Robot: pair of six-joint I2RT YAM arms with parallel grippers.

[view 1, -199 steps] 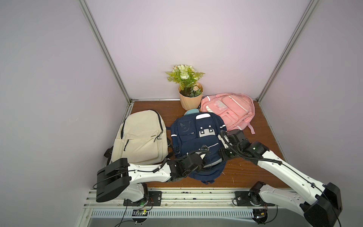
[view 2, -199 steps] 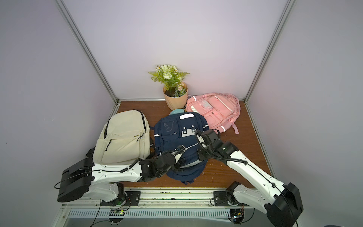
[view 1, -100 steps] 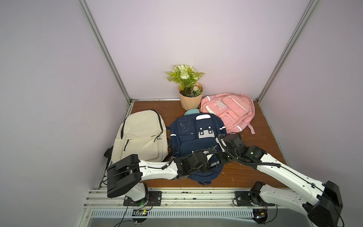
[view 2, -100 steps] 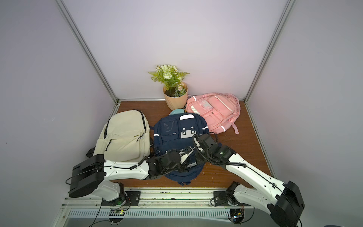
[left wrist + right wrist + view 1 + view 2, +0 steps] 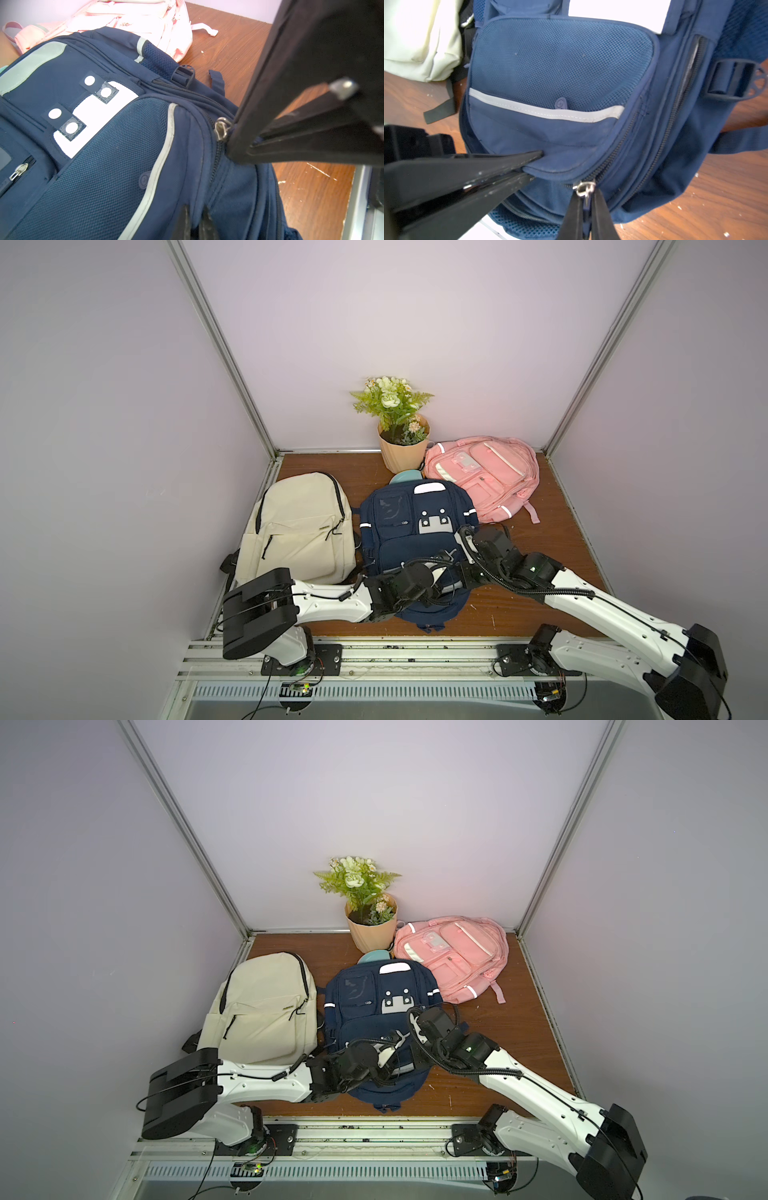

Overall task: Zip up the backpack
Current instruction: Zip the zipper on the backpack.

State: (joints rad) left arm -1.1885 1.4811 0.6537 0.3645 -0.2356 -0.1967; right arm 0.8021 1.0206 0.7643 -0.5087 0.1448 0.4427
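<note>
A navy backpack [image 5: 399, 531] [image 5: 361, 1011] lies flat mid-table in both top views, and both grippers meet at its near end. My left gripper [image 5: 195, 209] is shut on a fold of navy fabric beside the front pocket's zipper. In the right wrist view it [image 5: 533, 164] reaches in from the side and pinches the pocket's edge. My right gripper [image 5: 586, 199] is shut on the metal zipper pull [image 5: 584, 188]. The left wrist view shows the same pull [image 5: 222, 126] at the right gripper's tip [image 5: 234, 135]. The zipper track behind the pull runs along the pocket's side.
A beige backpack [image 5: 299, 526] lies to the left, touching the navy one. A pink backpack [image 5: 482, 477] lies at the back right and a potted plant [image 5: 401, 435] stands at the back. A teal object [image 5: 405, 477] peeks from behind the navy backpack. Walls enclose three sides.
My left gripper has gone from open to shut on the backpack's fabric after moving in to the right. My right gripper has shifted toward the near end with the zipper pull.
</note>
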